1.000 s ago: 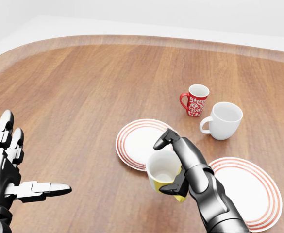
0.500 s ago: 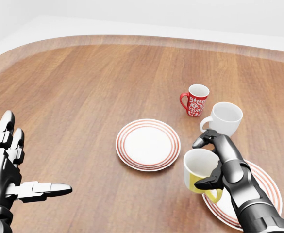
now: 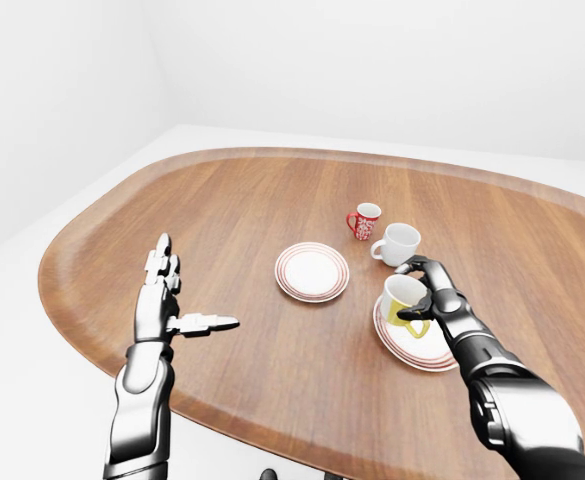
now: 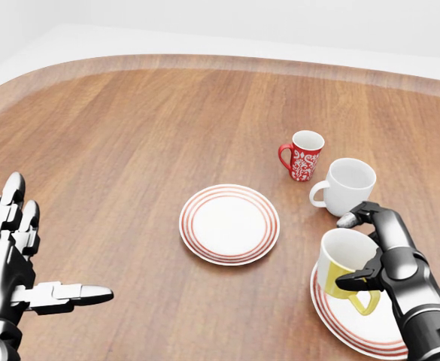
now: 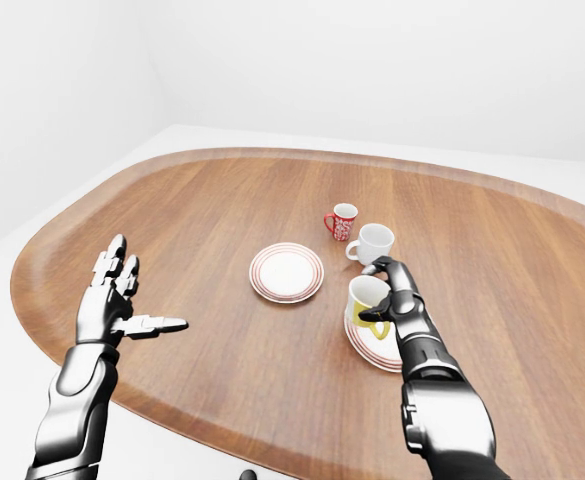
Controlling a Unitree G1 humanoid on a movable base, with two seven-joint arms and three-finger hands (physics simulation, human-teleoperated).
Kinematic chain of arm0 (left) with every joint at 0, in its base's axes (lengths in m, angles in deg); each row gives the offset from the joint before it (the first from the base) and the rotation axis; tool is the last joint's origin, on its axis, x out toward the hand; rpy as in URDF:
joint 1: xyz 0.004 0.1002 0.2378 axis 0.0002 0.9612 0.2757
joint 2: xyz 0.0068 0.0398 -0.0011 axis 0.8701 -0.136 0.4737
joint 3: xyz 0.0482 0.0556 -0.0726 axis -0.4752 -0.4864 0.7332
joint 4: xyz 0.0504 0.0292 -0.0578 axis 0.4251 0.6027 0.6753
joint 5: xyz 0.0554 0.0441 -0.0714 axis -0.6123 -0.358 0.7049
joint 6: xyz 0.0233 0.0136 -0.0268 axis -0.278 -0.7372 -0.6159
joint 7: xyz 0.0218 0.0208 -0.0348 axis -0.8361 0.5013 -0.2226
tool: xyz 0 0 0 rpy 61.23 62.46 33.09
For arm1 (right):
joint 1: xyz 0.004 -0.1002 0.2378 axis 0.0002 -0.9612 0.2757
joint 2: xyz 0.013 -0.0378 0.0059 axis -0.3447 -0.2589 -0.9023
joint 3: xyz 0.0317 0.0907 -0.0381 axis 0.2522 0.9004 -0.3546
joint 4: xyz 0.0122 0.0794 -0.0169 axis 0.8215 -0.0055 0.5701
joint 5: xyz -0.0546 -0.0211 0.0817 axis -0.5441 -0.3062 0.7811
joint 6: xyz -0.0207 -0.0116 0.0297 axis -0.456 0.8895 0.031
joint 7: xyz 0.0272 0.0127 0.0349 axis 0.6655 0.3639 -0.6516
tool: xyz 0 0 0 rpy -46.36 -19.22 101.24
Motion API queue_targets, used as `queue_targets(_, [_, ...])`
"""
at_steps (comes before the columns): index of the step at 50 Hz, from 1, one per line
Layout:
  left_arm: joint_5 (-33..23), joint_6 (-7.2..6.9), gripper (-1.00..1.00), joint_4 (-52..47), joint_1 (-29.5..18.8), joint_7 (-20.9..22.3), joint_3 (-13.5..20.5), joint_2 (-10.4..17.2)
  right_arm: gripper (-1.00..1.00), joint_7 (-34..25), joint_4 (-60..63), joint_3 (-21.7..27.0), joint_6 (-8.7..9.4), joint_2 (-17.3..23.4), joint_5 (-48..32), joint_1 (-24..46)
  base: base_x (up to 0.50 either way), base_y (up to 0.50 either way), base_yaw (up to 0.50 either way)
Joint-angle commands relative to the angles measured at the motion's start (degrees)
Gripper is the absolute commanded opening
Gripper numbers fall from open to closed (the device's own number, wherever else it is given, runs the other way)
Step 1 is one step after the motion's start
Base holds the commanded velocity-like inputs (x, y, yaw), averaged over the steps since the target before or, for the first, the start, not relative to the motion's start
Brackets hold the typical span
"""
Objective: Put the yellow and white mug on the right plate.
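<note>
The yellow and white mug (image 4: 345,269) was over the left part of the right plate (image 4: 355,322) in the head view, tilted a little with its yellow handle pointing down toward the plate's rim; whether its base touched the plate could not be told. The right hand (image 4: 389,259) held it, one finger hooked over the far rim and the thumb pressed against the side near the handle. Just above it in that view stood a plain white mug (image 4: 345,186), close to the curled finger, and beyond that a red patterned mug (image 4: 303,155) with its handle to the left. The left plate (image 4: 229,223), white with red rings like the other, lay apart to the left of the held mug. All of this rested on a rounded wooden table (image 4: 129,150). Far to the left, the left hand (image 4: 16,271) was spread wide above the table's edge, fingers up and thumb pointing right, holding nothing.
</note>
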Motion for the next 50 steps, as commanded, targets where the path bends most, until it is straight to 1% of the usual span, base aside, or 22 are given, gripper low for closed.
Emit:
queue_targets(1, [-0.1,0.0,1.0,0.3,0.0,0.0,-0.1,0.0,-1.0,2.1,-2.5,1.2,0.0,1.9,2.5,0.7,0.0,0.0,0.0])
queue_targets(11, [-0.2,0.0,1.0,0.2,-0.1,0.0,-0.1,0.0,-1.0,3.3,-4.1,2.2,0.0,2.0,3.2,0.1,0.0,0.0,0.0])
queue_targets(12, [-0.2,0.0,1.0,0.3,-0.1,0.0,-0.1,0.0,-1.0,5.6,-4.3,1.7,0.0,2.2,2.2,-0.1,0.0,0.0,0.0])
queue_targets(15, [-0.3,0.0,1.0,0.1,0.0,-0.1,-0.2,-0.1,-1.0,6.2,-4.6,1.9,0.0,2.1,1.8,-0.4,0.0,0.0,0.0])
queue_targets(35, [-0.4,0.0,1.0,0.7,-0.1,-0.1,-0.4,-0.1,-1.0,6.0,-6.2,4.7,0.0,1.6,3.8,-2.0,0.0,0.0,0.0])
queue_targets(37, [-0.3,0.0,1.0,0.6,-0.1,-0.1,-0.3,-0.1,-1.0,6.8,-6.4,4.6,0.0,1.5,3.2,-2.3,0.0,0.0,0.0])
queue_targets(41, [-0.4,0.0,1.0,0.9,-0.2,-0.2,-0.4,-0.1,-1.0,6.7,-6.6,5.3,0.0,1.3,3.3,-2.5,0.0,0.0,0.0])
queue_targets(43, [-0.5,0.0,1.0,1.1,-0.2,-0.2,-0.6,-0.1,-1.0,7.8,-6.7,5.2,0.0,1.3,2.6,-2.5,0.0,0.0,0.0])
queue_targets(50, [-0.4,0.0,1.0,0.7,0.0,-0.1,-0.5,-0.1,-1.0,8.1,-6.8,6.3,0.0,1.3,2.6,-2.6,0.0,0.0,0.0])
